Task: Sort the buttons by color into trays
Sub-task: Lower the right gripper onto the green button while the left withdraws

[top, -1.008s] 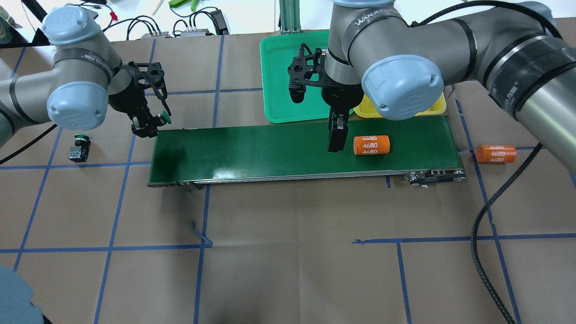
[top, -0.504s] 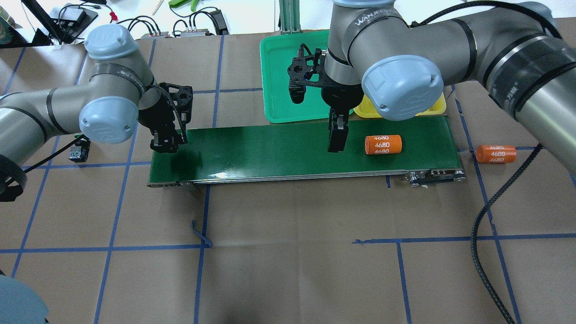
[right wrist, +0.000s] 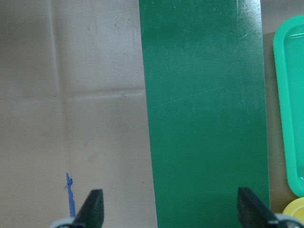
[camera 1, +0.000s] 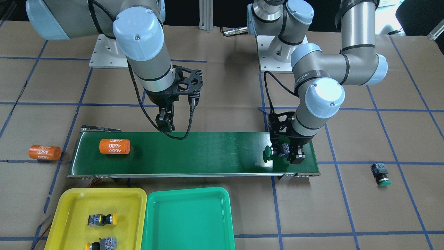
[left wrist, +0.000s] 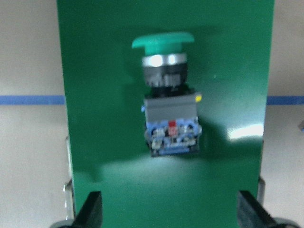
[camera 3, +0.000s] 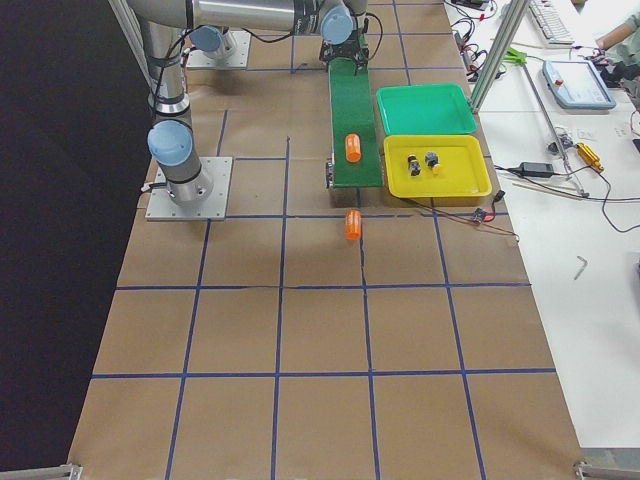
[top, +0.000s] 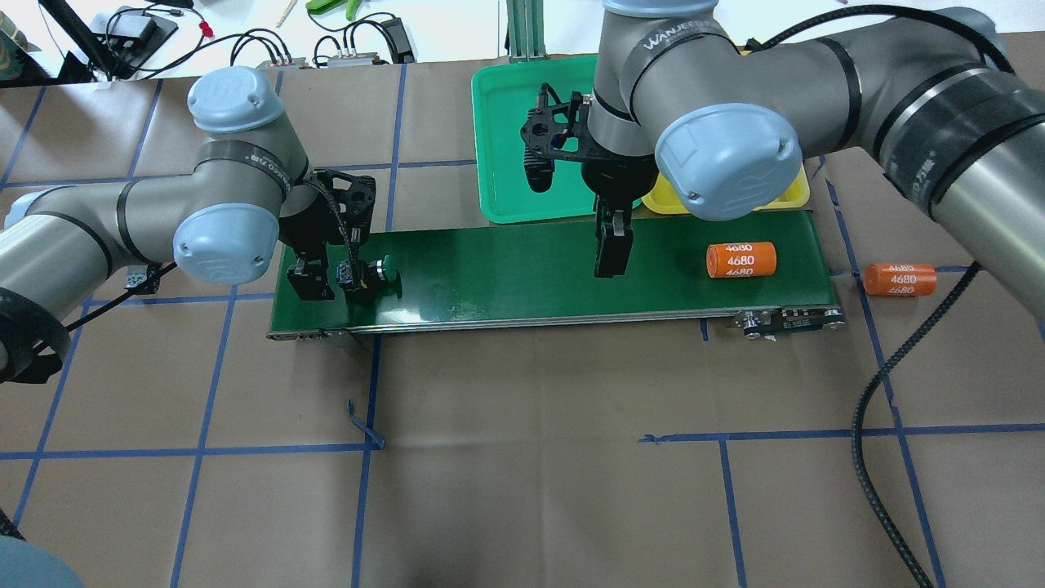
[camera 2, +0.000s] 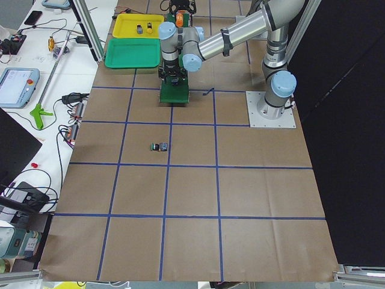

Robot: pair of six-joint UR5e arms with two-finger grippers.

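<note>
A green-capped button (top: pixel 374 273) (left wrist: pixel 168 109) lies on its side at the left end of the conveyor belt (top: pixel 506 278). My left gripper (top: pixel 331 282) (left wrist: pixel 168 211) hovers just left of it, open, its fingers apart from the button. A second green button (camera 1: pixel 380 173) (camera 2: pixel 160 146) lies on the paper beyond that end. Two yellow buttons (camera 1: pixel 102 219) (camera 1: pixel 102 243) lie in the yellow tray (camera 1: pixel 100 191). Beside it, the green tray (camera 1: pixel 187 222) holds nothing. My right gripper (top: pixel 612 253) (camera 1: pixel 164 123) hangs open over the belt's middle.
One orange "4680" cylinder (top: pixel 740 260) rides the belt near its right end. Another cylinder (top: pixel 900 278) lies on the paper past that end. A black cable (top: pixel 882 392) trails from the right arm across the table.
My left gripper carried the green button from beside the belt onto its left end and opened, leaving it on the belt. The orange cylinder on the belt slid right. The right arm held still.
</note>
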